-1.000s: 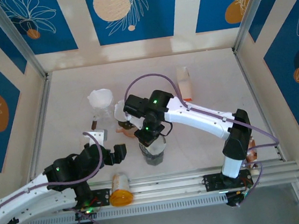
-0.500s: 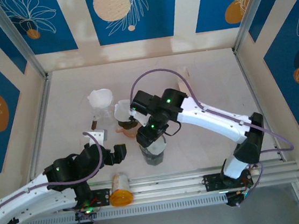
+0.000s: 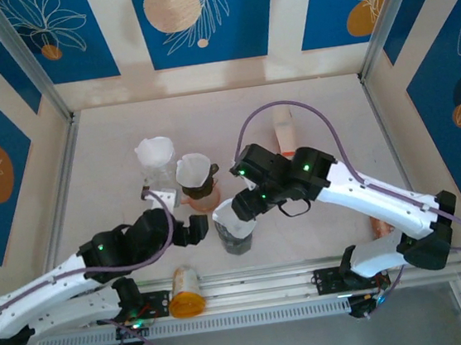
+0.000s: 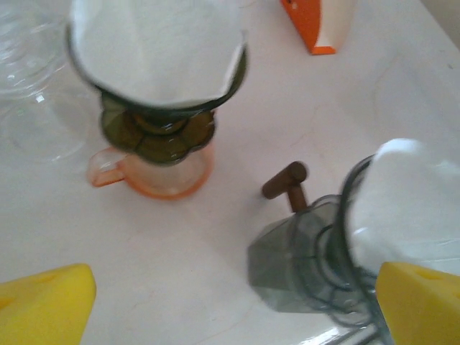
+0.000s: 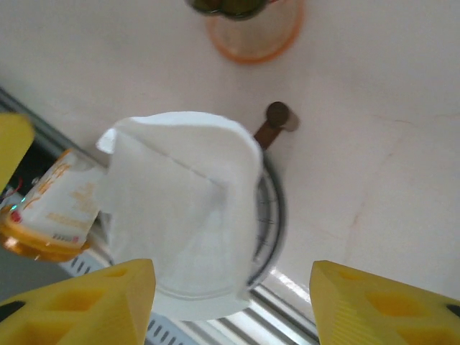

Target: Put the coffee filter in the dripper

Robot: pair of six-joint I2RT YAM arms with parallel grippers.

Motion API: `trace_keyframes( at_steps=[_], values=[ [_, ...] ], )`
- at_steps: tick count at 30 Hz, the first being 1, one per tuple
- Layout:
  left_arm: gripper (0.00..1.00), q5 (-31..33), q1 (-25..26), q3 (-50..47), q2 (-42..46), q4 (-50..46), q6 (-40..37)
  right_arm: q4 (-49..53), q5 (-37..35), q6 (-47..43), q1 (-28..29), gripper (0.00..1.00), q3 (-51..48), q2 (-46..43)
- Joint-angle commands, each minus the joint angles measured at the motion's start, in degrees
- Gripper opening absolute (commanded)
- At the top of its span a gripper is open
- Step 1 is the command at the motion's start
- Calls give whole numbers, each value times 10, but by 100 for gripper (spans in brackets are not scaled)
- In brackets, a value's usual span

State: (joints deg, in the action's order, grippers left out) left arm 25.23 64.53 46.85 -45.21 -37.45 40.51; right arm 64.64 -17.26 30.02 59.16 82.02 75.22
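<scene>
- Step in hand, we judge: seating. The coffee filter sits in the dripper, leaning toward 9 o'clock.
- Right pincer and left pincer stand open, empty.
- Next, we lift the right pincer straight clear.

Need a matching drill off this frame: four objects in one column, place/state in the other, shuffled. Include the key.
1. orange mug
2. grey dripper
3. carton
4. orange bottle

A. at the near rail
B. white filter resting in its top
C. under the olive dripper
D. rightmost of the four in the top view

Pairs: 1-C, 2-B, 3-D, 4-A
</scene>
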Motion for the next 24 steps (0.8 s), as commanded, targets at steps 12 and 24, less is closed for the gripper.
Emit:
trace_keyframes(
  at_steps=[12, 24],
  values=[
    [67, -176, -58, 115, -152, -14, -52, -19, -44, 47, -13, 61, -73, -80],
    [41, -212, -58, 108, -155, -51, -55, -32, -17, 31, -20, 62, -69, -57]
  ],
)
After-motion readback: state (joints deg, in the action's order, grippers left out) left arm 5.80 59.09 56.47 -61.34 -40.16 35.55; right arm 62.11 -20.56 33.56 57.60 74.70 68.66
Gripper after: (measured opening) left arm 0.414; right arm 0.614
